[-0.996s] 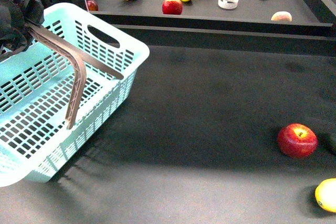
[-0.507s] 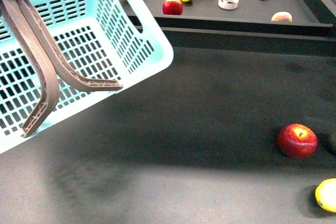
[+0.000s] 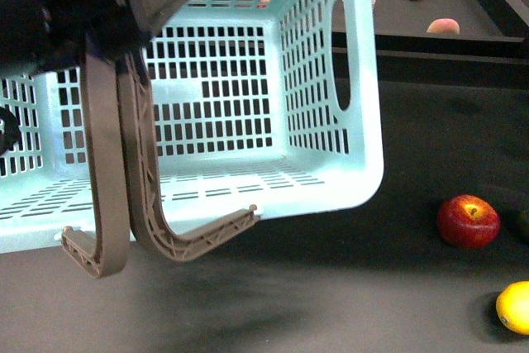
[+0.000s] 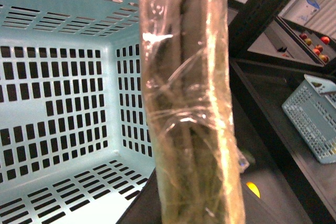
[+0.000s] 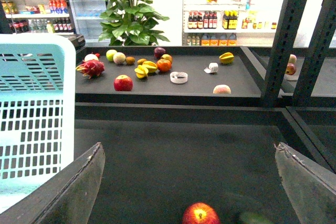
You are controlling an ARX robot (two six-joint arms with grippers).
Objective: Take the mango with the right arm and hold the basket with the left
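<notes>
left pincer (image 3: 116,39) clamped on basket (image 3: 331,121) handles (image 3: 107,171), basket hanging tilted clear of desk (image 3: 331,303) | right pincer (image 5: 189,153) jaws apart, empty, red apple (image 3: 469,221) in its sights | mango (image 3: 513,307) at desk's near right edge, near apple | I'd slide right, descend centred over mango, avoid apple

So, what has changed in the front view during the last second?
The basket, hanging by its handles from the left arm, has risen and swung to the right; it now hides most of the far shelf. The red apple and the mango have not moved.
</notes>
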